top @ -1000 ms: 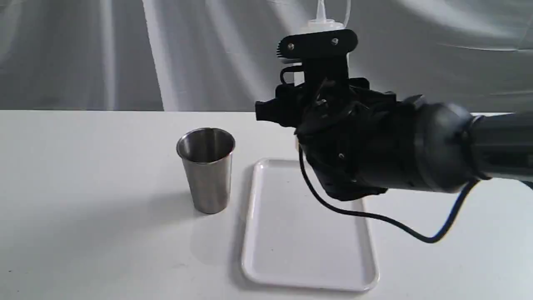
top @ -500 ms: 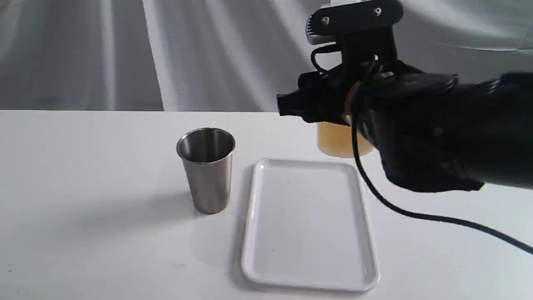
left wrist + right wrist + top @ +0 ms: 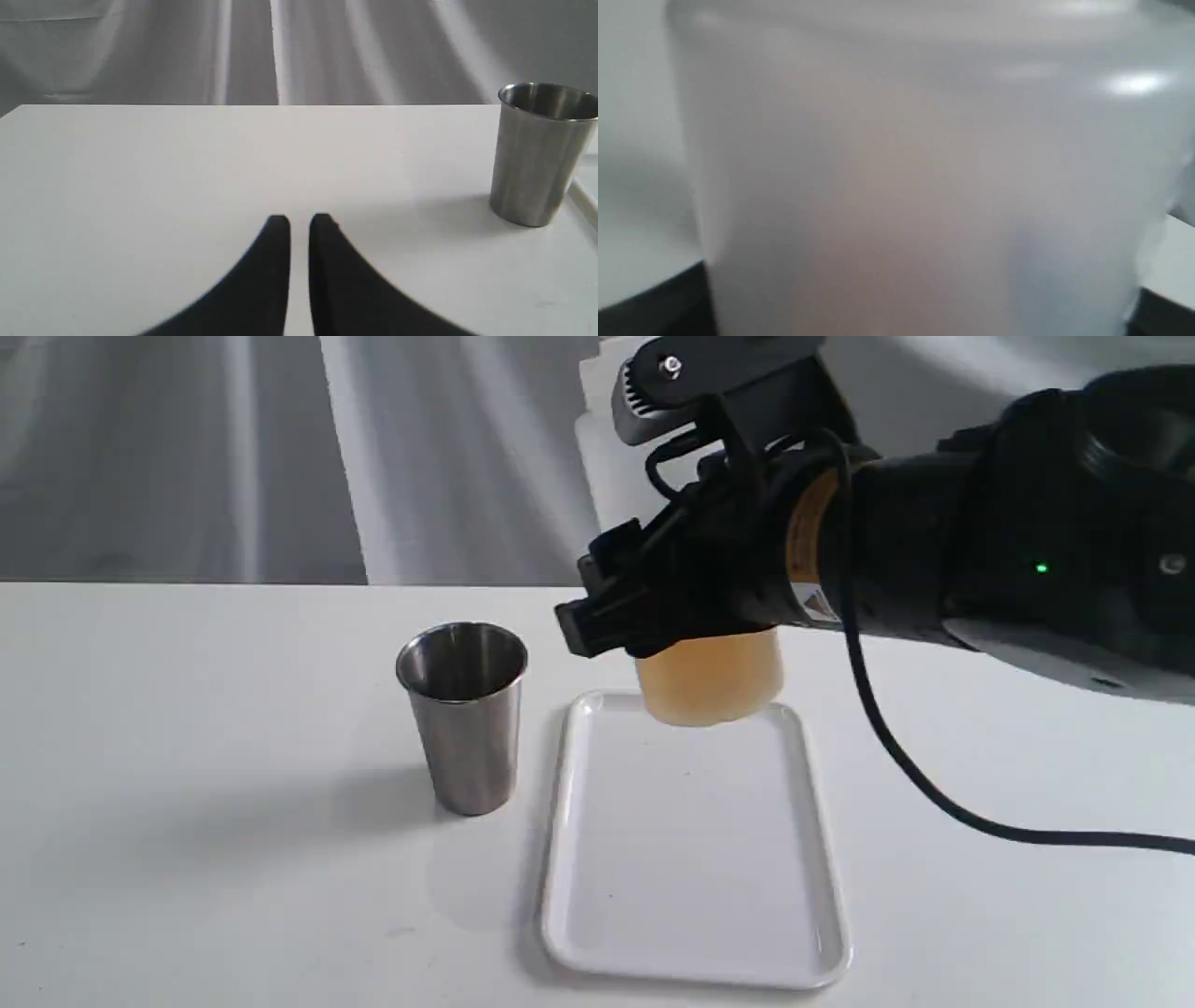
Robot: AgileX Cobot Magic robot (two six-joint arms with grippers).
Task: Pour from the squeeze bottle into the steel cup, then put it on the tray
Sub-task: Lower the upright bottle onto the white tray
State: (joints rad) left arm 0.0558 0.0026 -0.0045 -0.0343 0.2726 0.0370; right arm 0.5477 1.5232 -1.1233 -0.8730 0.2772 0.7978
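Observation:
The squeeze bottle point(image 3: 711, 679) hangs in the air over the far end of the tray point(image 3: 691, 868), its amber-filled base just above the tray's rim. My right gripper point(image 3: 653, 616) is shut on the bottle's middle. The bottle's whitish upper part leans left toward the steel cup point(image 3: 463, 717), and its nozzle is out of view. The cup stands upright on the table left of the tray. In the right wrist view the bottle point(image 3: 915, 186) fills the picture. My left gripper point(image 3: 299, 221) rests low over the table, shut and empty, with the steel cup point(image 3: 537, 154) off to one side.
A white table point(image 3: 187, 756) carries everything, and grey draped cloth hangs behind it. A black cable point(image 3: 934, 793) droops from my right arm over the table right of the tray.
My right gripper rose with the bottle and swung right, then came back left. The bottle's base now hangs over the tray's far end and its top leans toward the cup.

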